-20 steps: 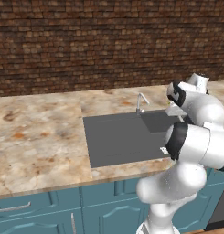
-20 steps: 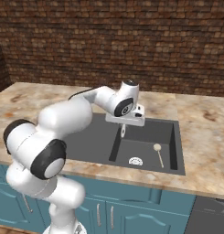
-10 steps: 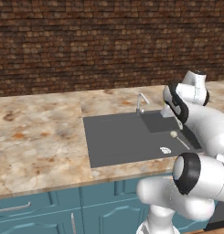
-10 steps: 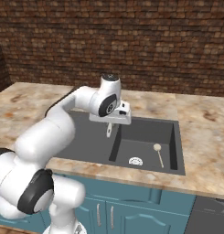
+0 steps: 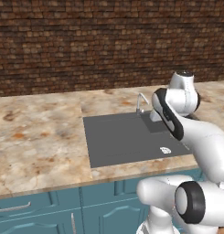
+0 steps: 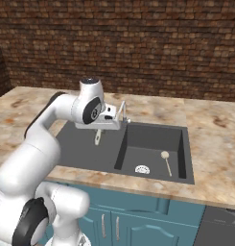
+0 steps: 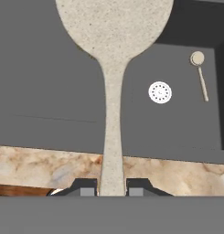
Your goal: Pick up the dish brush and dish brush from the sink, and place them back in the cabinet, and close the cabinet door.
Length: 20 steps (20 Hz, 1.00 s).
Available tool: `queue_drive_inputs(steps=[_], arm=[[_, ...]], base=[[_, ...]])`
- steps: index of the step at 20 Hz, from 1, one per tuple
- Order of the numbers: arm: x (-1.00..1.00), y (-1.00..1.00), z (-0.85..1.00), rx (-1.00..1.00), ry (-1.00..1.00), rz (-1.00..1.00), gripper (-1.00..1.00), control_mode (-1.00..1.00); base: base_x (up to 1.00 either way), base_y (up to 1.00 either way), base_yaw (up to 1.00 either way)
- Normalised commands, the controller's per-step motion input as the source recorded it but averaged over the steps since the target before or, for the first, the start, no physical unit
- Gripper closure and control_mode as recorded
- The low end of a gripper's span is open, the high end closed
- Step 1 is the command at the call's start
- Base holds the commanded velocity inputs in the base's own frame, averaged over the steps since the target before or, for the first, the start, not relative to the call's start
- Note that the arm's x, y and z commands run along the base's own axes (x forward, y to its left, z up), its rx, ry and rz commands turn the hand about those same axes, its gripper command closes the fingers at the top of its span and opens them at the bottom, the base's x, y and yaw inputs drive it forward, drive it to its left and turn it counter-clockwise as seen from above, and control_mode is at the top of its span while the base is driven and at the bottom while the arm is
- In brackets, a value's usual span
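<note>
Dish brush [image 7: 114,68] head cut off, handle clamped in claw [image 7: 112,187], second brush [image 6: 165,161] tiny in sink [image 6: 157,144]

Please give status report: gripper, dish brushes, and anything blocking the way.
Gripper shut on pale beige long-handled dish brush, held above dark grey sink. Second small round-headed brush lies in basin beside round silvery drain. Grey faucet close beside gripper.

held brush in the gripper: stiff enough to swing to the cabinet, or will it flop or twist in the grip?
Probably stiff: in the hand view the held brush runs straight from the gripper to its wide rounded head, with no sag. It may pivot, since the fingers pinch the thin handle only partway along and the head sits far out. It looks light for its size.
</note>
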Motion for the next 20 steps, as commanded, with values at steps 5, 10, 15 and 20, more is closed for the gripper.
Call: queue_drive_inputs(steps=[5,10,15,20], arm=[[-0.02,0.30,0.18,-0.01,0.00,0.00,1.00,-1.00],[0.00,0.11,0.17,0.00,0.00,0.00,1.00,-1.00],[0.00,0.09,0.13,0.00,0.00,0.00,1.00,-1.00],[0.00,0.00,0.03,0.00,0.00,0.00,1.00,-1.00]], base=[[0.00,0.00,0.00],[0.00,0.00,0.00],[0.00,0.00,0.00],[0.00,0.00,0.00]])
